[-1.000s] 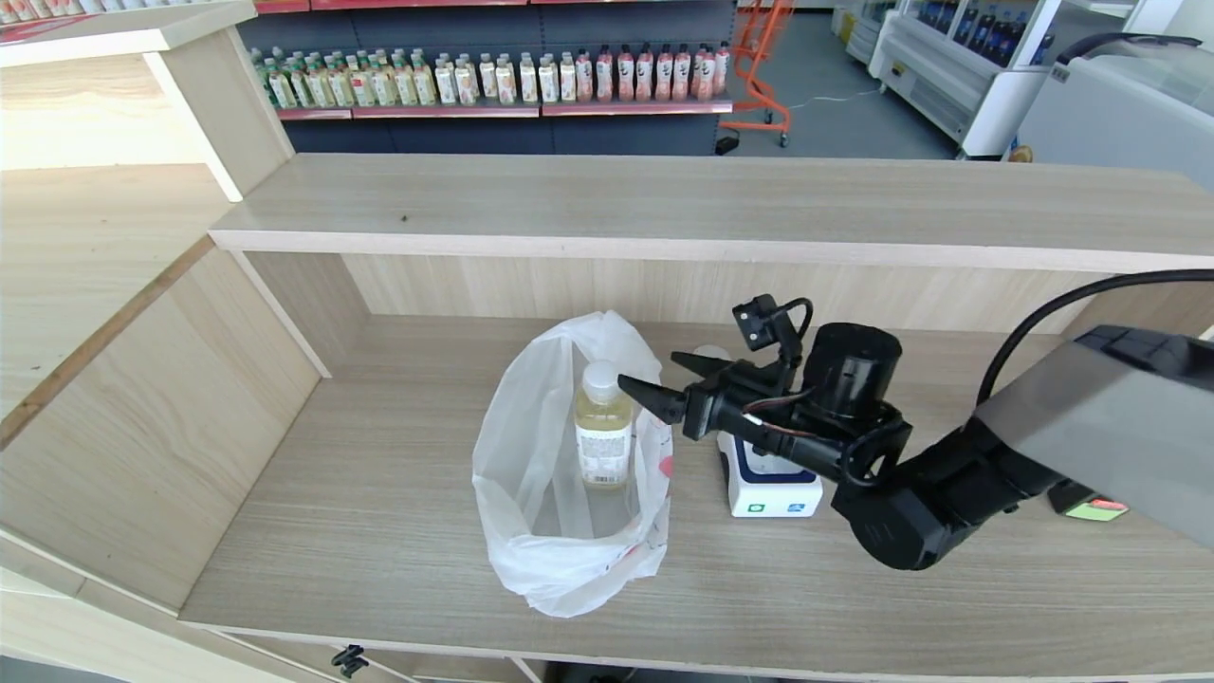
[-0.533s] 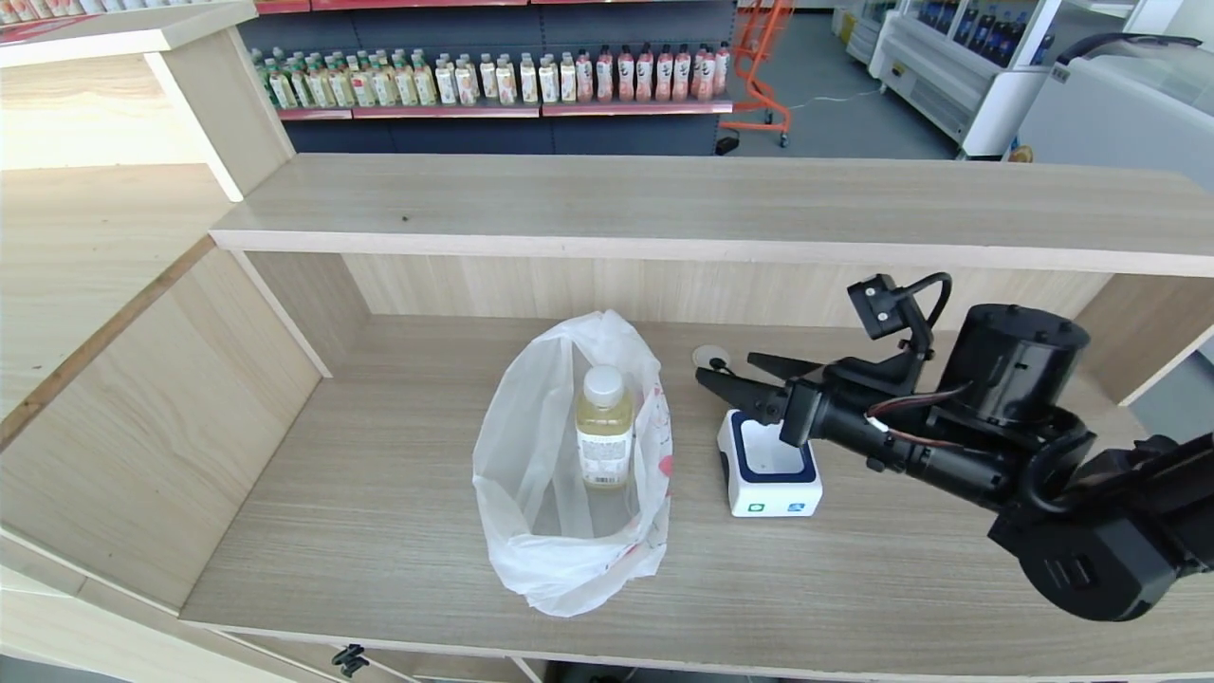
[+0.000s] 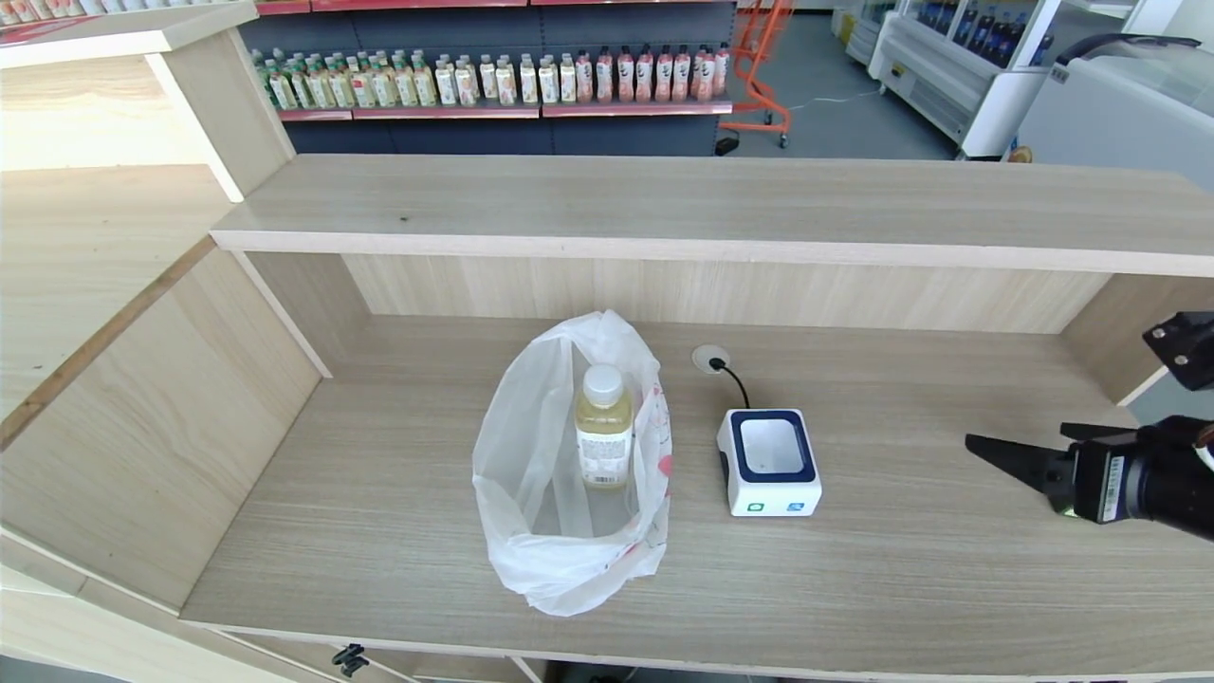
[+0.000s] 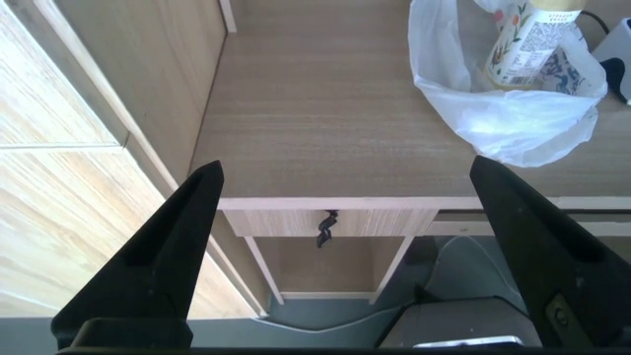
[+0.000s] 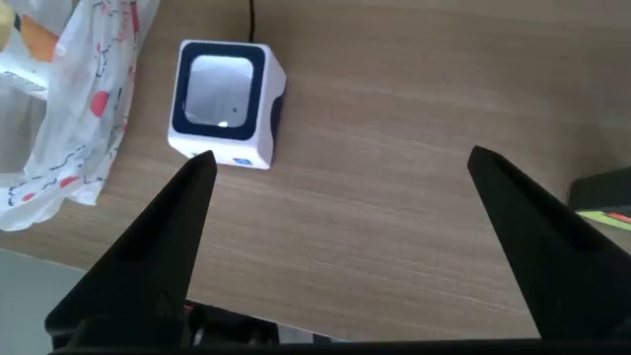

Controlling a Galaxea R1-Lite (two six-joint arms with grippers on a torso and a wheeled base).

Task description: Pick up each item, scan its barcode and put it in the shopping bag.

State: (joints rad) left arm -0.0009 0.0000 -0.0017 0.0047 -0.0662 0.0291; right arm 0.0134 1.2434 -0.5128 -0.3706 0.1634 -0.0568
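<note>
A white plastic shopping bag [image 3: 560, 512] stands open on the wooden counter, with a yellow-drink bottle [image 3: 604, 427] upright inside it. To its right sits the white and blue barcode scanner [image 3: 768, 462]. My right gripper [image 3: 1015, 436] hovers open and empty near the counter's right end, well right of the scanner. In the right wrist view the right gripper [image 5: 342, 163] spreads above the bare wood, with the scanner [image 5: 225, 104] and the bag [image 5: 69, 128] beyond it. My left gripper [image 4: 345, 182] is open and empty over the counter's front edge, with the bag [image 4: 513, 108] and bottle [image 4: 532, 44] farther off.
A raised ledge [image 3: 664, 204] runs along the back and a wooden side wall [image 3: 142, 427] closes the left. The scanner's cable goes into a hole [image 3: 709, 358]. A flat black and green object [image 5: 603, 197] lies at the counter's right end.
My right arm has drawn back from the bag's mouth, past the scanner, to the counter's right end, its gripper open and empty throughout. The bottle stays in the bag.
</note>
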